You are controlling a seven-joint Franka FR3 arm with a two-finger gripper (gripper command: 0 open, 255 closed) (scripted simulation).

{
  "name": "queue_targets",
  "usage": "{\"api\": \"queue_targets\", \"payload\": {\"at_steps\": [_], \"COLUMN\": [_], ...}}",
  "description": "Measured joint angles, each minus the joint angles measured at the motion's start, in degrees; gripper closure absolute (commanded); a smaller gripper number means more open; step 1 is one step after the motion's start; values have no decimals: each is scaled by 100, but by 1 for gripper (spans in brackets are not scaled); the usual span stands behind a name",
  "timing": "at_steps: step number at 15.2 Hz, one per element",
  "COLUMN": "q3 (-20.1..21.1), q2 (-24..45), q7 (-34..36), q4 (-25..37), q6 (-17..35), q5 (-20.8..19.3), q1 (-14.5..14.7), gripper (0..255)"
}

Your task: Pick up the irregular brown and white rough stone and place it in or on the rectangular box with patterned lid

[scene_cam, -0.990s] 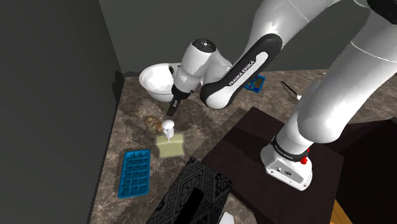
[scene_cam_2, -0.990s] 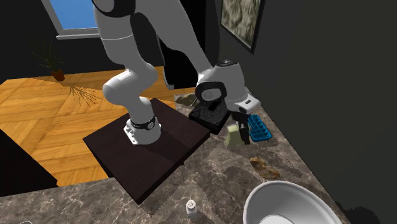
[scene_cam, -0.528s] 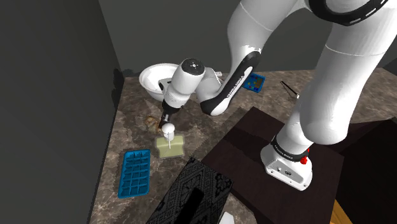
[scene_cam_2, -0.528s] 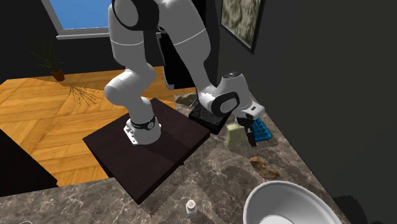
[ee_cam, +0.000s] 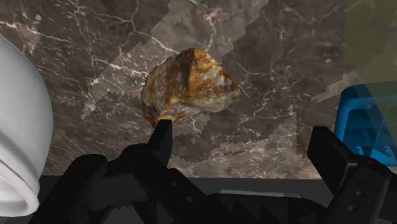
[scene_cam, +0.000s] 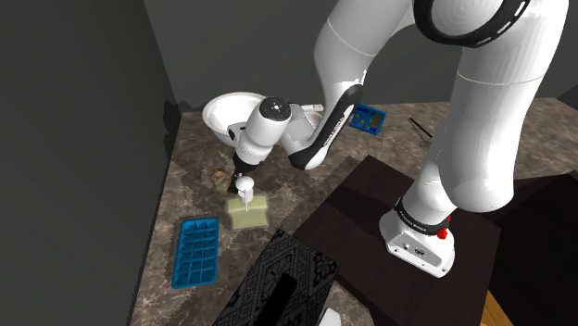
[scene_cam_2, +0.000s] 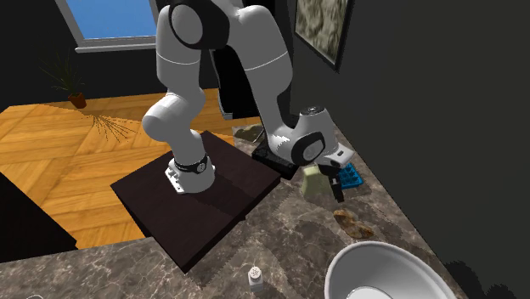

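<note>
The brown and white rough stone lies on the marble counter, small beside the hand in the shoulder view and between bowl and dispenser in the second exterior view. My gripper hangs low over the counter, open, fingers wide apart. The stone sits just beyond the fingertips, closer to one finger, untouched. The hand points down at the counter. The black box with patterned lid stands at the counter's near end, partly behind the arm in the second exterior view.
A white bowl stands beyond the stone. A pale green soap dispenser is right by the hand, with a blue ice tray past it. A small shaker sits near the counter edge. The dark stand borders the counter.
The hand has come down and shifted toward the shoulder view's left, closing in on the stone. The fingers stay open and the stone has not moved.
</note>
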Motion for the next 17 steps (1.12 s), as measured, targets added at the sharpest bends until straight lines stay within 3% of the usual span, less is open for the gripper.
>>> {"api": "queue_targets", "payload": {"at_steps": [4,5,14,15,16,17], "q3": [-32,-32,-32,-32,-32,474], "q2": [17,18,19,19,19,60], "q7": [25,25,25,25,25,-174], "q4": [10,10,10,10,10,218], "q6": [13,13,13,13,13,-316], "q5": [-25,-25,-26,-26,-26,231], "q1": [26,26,26,26,26,-282], "gripper": [0,255,255,0,0,0]}}
